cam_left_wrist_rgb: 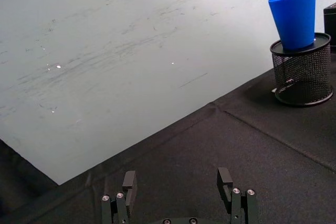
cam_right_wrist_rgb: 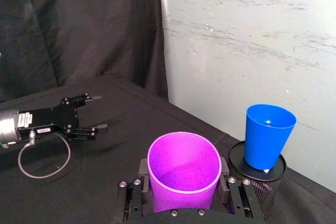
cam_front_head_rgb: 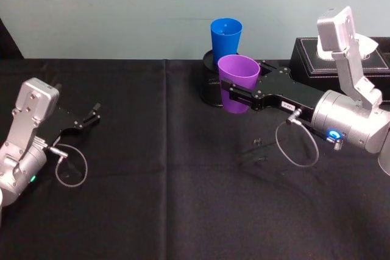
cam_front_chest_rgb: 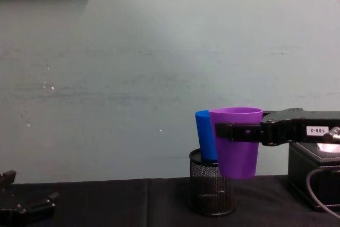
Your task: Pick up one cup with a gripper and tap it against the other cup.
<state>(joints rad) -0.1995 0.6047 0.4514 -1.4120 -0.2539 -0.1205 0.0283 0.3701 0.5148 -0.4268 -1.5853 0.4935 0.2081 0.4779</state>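
We saw the right gripper (cam_front_head_rgb: 236, 91), black and flat-jawed on a silver wrist, clamped across the smooth purple plastic tumbler (cam_front_head_rgb: 239, 76), holding it upright above the black-clothed table (cam_front_head_rgb: 183, 181). That tumbler hung just in front of the bright blue plastic tumbler (cam_front_head_rgb: 226, 36), which stood on top of a black mesh cylinder (cam_front_chest_rgb: 211, 192), and the right wrist view showed a gap between the cups. The left gripper (cam_front_head_rgb: 95, 114) lay low, well to the left, with its fingers spread apart.
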